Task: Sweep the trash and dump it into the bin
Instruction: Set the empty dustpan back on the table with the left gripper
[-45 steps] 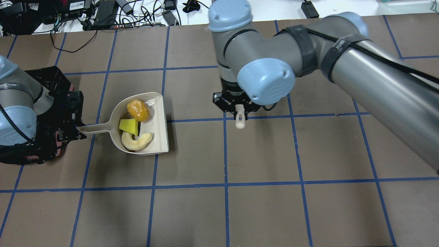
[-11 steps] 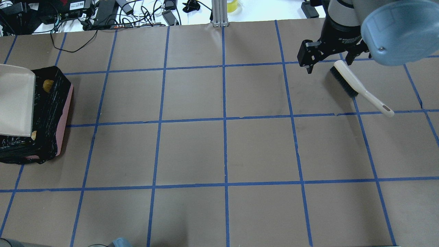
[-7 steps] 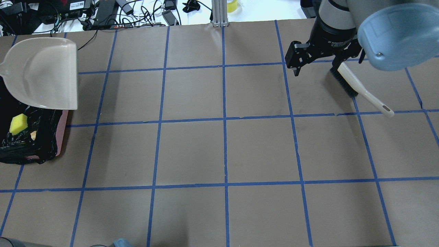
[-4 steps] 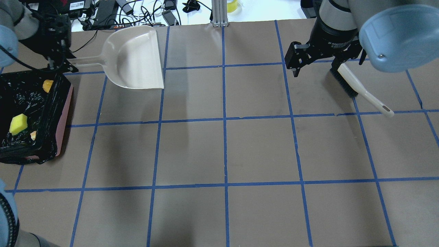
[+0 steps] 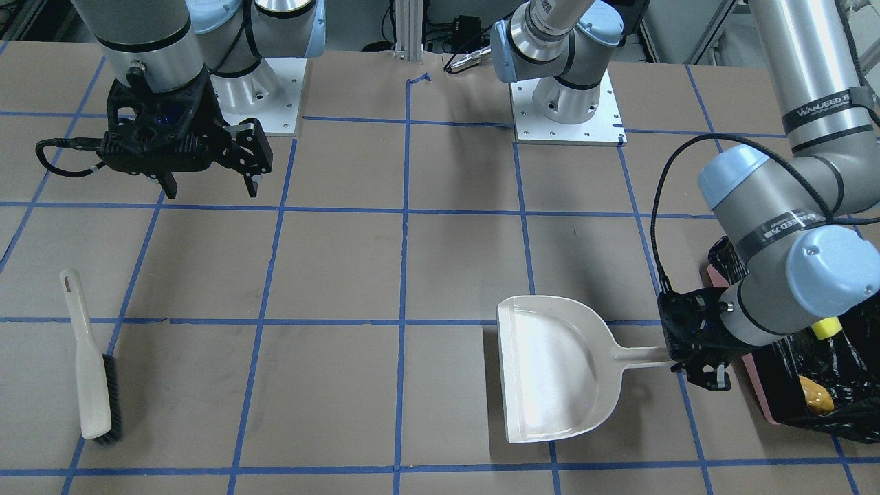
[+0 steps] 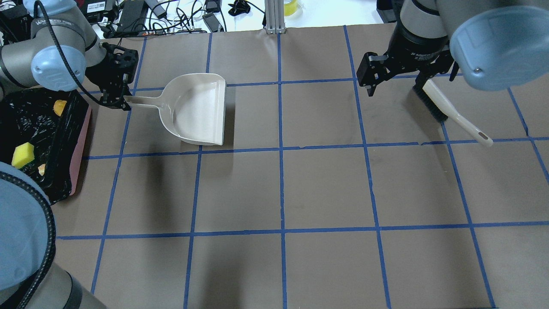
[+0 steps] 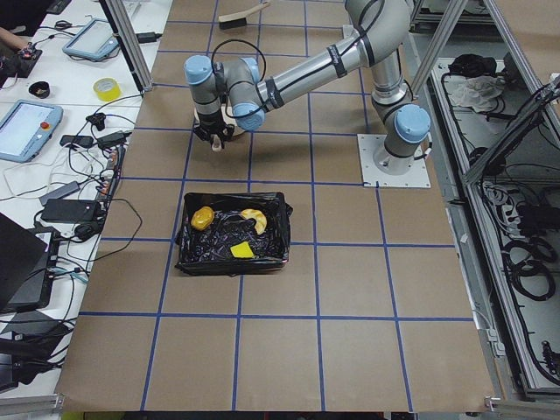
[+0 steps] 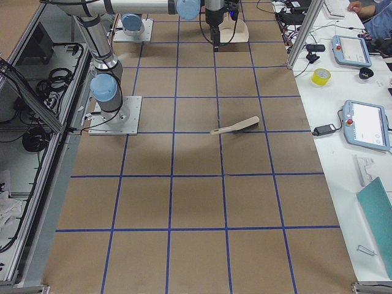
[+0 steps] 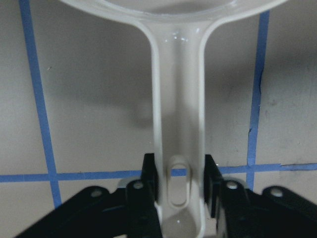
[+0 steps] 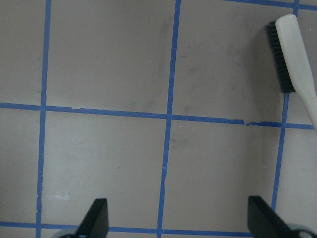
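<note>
While the left gripper clamps shut on the dustpan handle, the trash lies in the bin just beside it.
All three pieces rest on the bin's black liner, on the far side of the gripper from the pan: the orange lump, the cream crescent and the yellow wedge. The pan's scoop points away from the bin, toward the table's middle. Well apart across the table, the right gripper hovers with its jaws spread wide and nothing between them, and the brush lies flat just beside it.
</note>
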You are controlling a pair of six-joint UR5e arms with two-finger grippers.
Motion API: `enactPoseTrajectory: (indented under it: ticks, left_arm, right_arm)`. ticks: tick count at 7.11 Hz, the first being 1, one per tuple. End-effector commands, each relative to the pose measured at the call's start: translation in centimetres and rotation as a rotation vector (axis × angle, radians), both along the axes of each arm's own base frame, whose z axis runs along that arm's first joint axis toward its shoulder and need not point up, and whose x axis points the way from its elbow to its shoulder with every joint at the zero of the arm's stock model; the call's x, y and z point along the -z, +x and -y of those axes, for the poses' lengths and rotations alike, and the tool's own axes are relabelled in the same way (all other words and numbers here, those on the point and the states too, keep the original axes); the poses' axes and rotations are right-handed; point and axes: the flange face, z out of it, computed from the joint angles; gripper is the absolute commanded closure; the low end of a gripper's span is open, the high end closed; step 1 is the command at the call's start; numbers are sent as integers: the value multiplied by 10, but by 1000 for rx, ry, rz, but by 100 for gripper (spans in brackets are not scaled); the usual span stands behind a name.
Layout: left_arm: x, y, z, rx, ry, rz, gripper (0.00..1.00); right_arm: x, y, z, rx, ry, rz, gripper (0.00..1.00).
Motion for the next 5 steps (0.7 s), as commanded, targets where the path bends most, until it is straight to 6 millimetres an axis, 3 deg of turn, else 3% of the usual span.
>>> enactPoseTrajectory:
  ticks: [1, 3, 4, 5]
  left_arm:
    - [16, -4, 3, 17, 20, 2, 100]
    - [26, 0, 13, 18, -10, 12, 100]
    - [32, 0, 12, 12, -1, 10, 72]
    - [34, -1, 12, 3, 1, 1, 30]
  right_arm:
    - [-1, 1, 0, -1, -2, 2, 0]
    - [-1, 1, 0, -3, -2, 3, 0]
    - [-1, 1, 0, -3, 0, 3, 0]
    - [-1, 1, 0, -3, -2, 3, 0]
